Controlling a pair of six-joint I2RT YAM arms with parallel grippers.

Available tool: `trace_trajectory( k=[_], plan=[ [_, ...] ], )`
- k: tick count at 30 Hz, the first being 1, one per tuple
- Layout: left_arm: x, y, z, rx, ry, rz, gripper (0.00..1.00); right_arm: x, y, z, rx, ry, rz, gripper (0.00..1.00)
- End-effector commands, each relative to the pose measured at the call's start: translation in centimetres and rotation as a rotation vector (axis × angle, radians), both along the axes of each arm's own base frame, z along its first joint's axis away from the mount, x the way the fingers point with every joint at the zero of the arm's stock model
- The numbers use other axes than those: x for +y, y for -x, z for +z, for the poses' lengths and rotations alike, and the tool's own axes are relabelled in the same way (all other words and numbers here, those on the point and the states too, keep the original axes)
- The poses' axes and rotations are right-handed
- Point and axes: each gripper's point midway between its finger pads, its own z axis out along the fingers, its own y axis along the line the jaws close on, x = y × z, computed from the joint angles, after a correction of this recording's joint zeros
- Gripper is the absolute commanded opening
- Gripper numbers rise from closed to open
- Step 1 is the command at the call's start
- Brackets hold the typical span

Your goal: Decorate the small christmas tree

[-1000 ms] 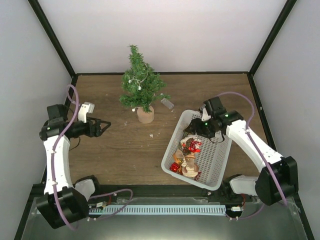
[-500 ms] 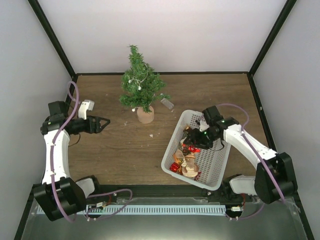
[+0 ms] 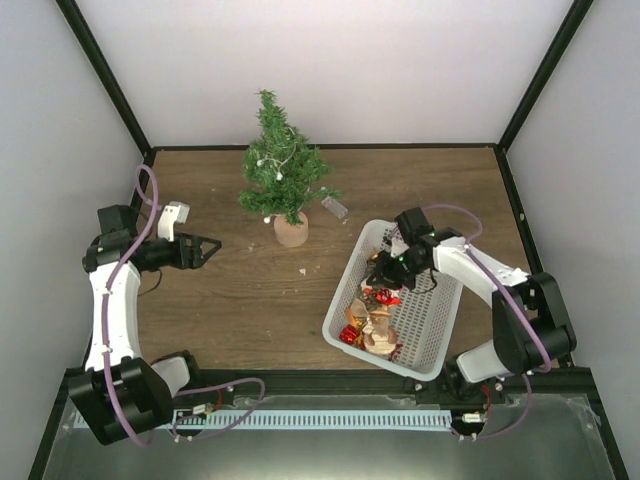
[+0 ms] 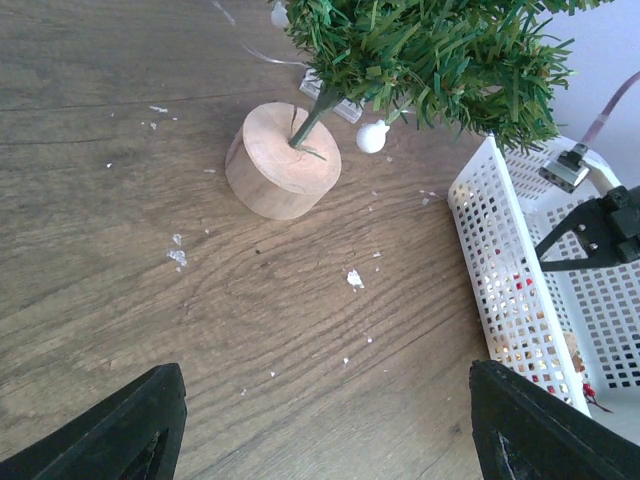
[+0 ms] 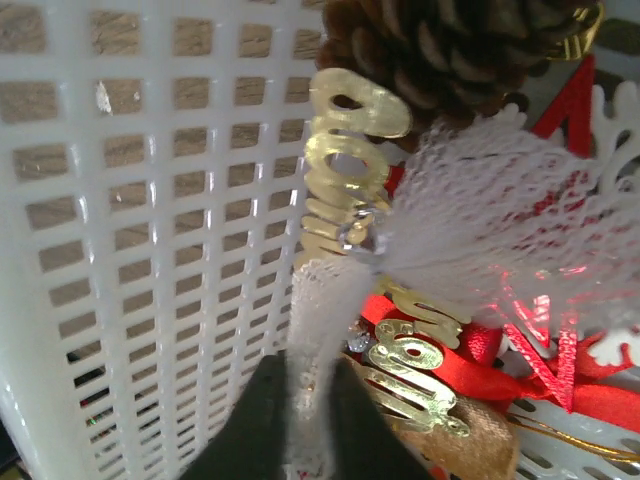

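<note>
Closing right gripper (image 5: 308,375), jaws narrowed onto white lace ribbon (image 5: 318,300) in basket (image 3: 432,325) since a second ago | left gripper (image 3: 212,245) wide open, empty, parked left | small christmas tree (image 3: 280,170) upright back-centre, apart from basket | pick likely starting

- small christmas tree (image 3: 281,170): dark green needles, white beads, pale tan base
- desk (image 3: 240,290): brown wood grain, white flecks
- basket (image 3: 428,325): white, square lattice
- pine cone (image 5: 450,50): brown
- lettering (image 5: 345,170): glittery gold
- lace ribbon (image 5: 480,210): white mesh
- ornaments (image 5: 560,350): red
- arms (image 3: 110,310): white, black joints
- cables (image 3: 140,200): purple
</note>
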Motion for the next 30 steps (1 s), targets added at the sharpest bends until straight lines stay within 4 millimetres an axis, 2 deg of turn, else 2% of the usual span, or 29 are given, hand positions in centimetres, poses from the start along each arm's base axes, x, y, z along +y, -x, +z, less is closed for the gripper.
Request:
trace_trajectory(
  k=[1, 8, 12, 15, 24, 30],
  plan=[
    [-0.6, 0.4, 0.6, -0.032, 0.012, -0.027, 0.78, 0.7, -2.0, 1.7, -0.066, -0.023, 0.004, 0.01],
    [-0.7, 0.2, 0.6, -0.028, 0.042, -0.032, 0.78, -1.2, -1.6, 5.2, -0.188, 0.101, 0.046, 0.01],
    [-0.8, -0.2, 0.5, -0.018, 0.054, -0.037, 0.78, -2.2, -0.8, 7.2, -0.293, 0.25, 0.116, 0.01],
    [-1.1, -0.2, 0.5, -0.003, 0.058, -0.058, 0.78, -2.3, -0.5, 8.6, -0.353, 0.273, 0.138, 0.01],
    [-2.4, 0.0, 0.2, -0.01, -0.009, -0.095, 0.77, 0.4, -1.9, 17.1, -0.595, 0.176, 0.175, 0.01],
    [-2.5, 0.1, -0.3, -0.007, -0.007, -0.098, 0.77, 3.9, -2.0, 24.2, -0.791, -0.079, 0.219, 0.01]
  ],
)
